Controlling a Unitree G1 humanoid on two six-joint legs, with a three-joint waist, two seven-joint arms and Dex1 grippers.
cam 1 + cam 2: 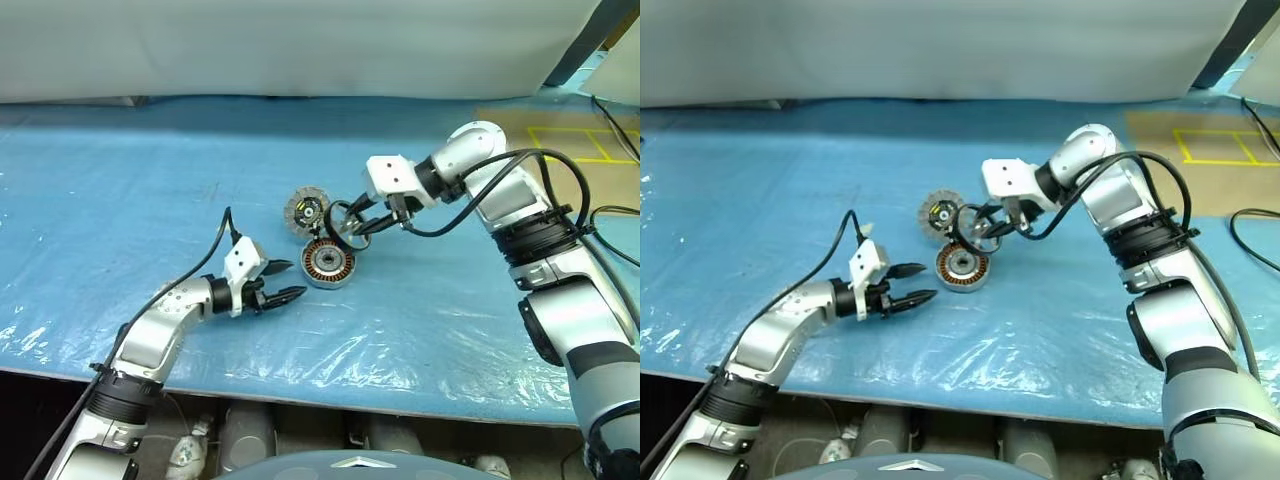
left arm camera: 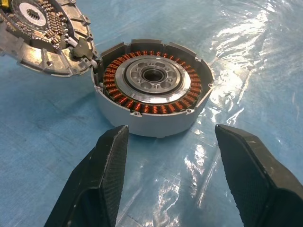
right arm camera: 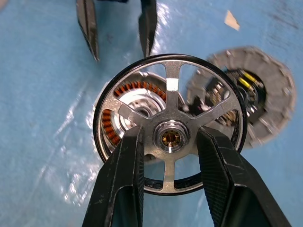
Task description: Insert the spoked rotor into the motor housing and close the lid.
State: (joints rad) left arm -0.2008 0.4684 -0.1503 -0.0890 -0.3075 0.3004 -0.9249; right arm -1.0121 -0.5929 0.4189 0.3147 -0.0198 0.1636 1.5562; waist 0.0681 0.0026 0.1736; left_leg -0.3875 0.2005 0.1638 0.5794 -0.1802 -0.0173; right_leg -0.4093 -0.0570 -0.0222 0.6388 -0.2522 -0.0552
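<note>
While your right tool [image 3: 168, 139] pinches the spoked rotor [image 3: 170, 124] at its shiny hub, one black finger on each side, the rotor hangs in the air near the middle of the frame, clear of the counter [image 1: 150, 200]. In the right wrist view you look through its silver spokes and see the motor housing [image 1: 329, 263] behind it — the copper windings show between the spokes.

That housing sits on the blue plastic sheet of the counter, a little below and left of the rotor in the head views. Its lid [image 1: 306, 211] is swung open, joined at the rim, and lies up and to the left of the housing with its inner face showing.

Your left tool [image 1: 287, 281] is in the lower left of the frame, fingers spread and holding nothing, pointing at the housing from near — not touching it.
</note>
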